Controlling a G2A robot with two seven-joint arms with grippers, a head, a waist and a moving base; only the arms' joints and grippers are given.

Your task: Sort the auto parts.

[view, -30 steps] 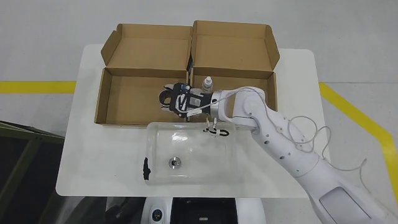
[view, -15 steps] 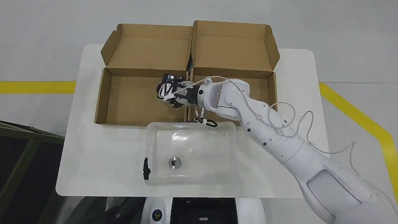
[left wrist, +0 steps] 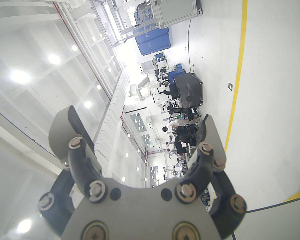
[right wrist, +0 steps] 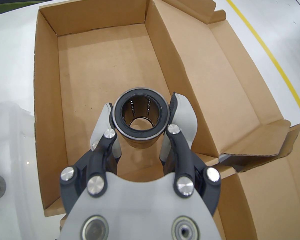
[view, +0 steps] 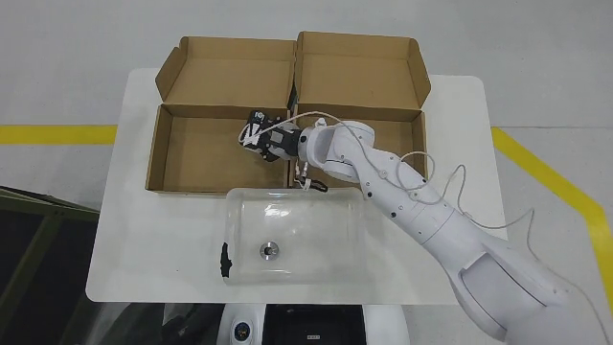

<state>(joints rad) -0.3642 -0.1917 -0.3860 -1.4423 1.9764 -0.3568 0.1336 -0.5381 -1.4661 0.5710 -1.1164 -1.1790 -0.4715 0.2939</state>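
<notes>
Over the L cardboard box (view: pixel 192 153), toward its end next to the R cardboard box (view: pixel 410 136), we log the right gripper (right wrist: pixel 141 106). Its fingers (right wrist: pixel 182 113) are closed partway on item 1, one pad on each side. Item 1 is a cylindrical bearing (right wrist: pixel 141 141): metal sleeve w/ a black end ring and a hollow bore w/ rows of small balls inside, open end facing the wrist cam. It sits above the box's bare brown floor; we cannot tell whether it touches. Item 2 is the right arm (view: pixel 383 168), white, w/ a thin cable along it. It runs from the table's front R corner diagonally across the R box to the L one. Items 3 and 4 are the two boxes, side by side at the back of the white table (view: pixel 124 230), touching along one wall, both w/ lids folded back and flaps up. The L box's interior holds no loose parts that we can see; most of the R box's interior is hidden by the arm. Item 5 is a clear plastic bin (view: pixel 316 220), at the table's front edge just beside both boxes. Inside it lies item 6, a small round metal part (view: pixel 269 248), approx. centre-left; type not legible. Item 7 is the left gripper (left wrist: pixel 138 116), aimed up and away from the table at the hall, fingers wide apart w/ nothing between them.
</notes>
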